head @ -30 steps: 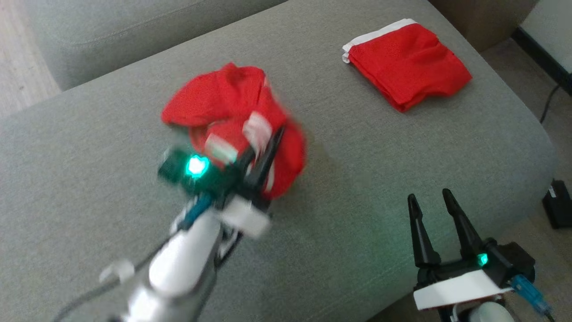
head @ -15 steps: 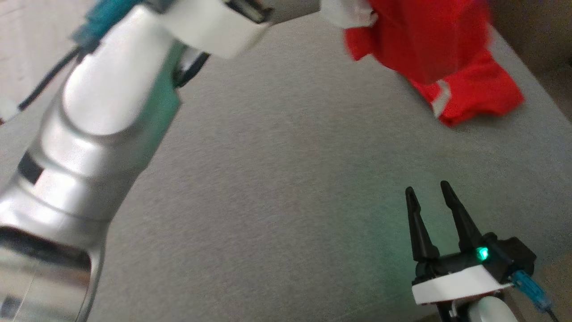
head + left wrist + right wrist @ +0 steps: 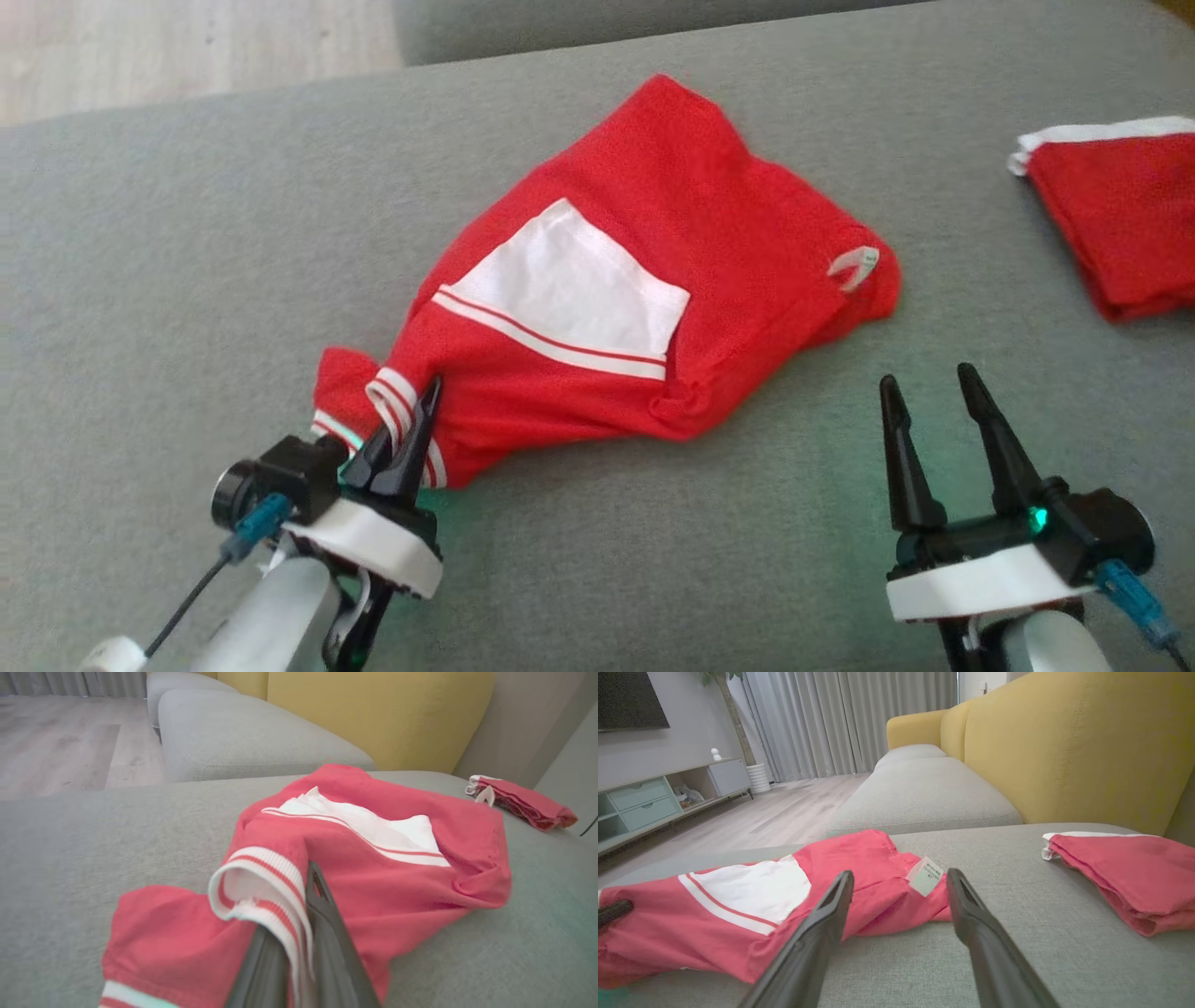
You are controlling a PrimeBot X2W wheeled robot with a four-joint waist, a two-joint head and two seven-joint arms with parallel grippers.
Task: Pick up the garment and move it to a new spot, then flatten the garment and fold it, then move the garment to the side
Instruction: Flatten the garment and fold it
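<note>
Grey sofa cushion [image 3: 187,233] is carrying everything; all positions below are relative to it.

- Yellow backrest [image 3: 1064,756] is rising behind the cushion's far edge in the wrist views. Wood floor [image 3: 56,742] is showing beyond its far-left side.
- Garment [image 3: 709,243], red mesh, is lying across the cushion's middle. It is mostly spread out but creased, and narrowing to a bunch toward the near-left part. Its body is resting on the fabric, with only the gripped end looking raised.
- Folded red garment [image 3: 1130,224] with a white band is sitting at the cushion's right end, running out of the head view there.
- Right gripper [image 3: 927,375] is hanging over the cushion's near-right part. Its fingers are standing wide apart, gripping nothing and pointing at the far edge. Can't tell whether it is touching the cushion.
- Left gripper [image 3: 411,420] is sitting low over the cushion's near-left part. Its fingers are closed and pinching the garment's striped cuff [image 3: 261,877], which is looping up over the fingers in the left wrist view.
- White panel [image 3: 569,280], edged with a red-and-white stripe, is facing up around the cushion's centre.
- Small white label [image 3: 925,876] is sticking out of the garment's right-hand edge, toward the cushion's right half.
</note>
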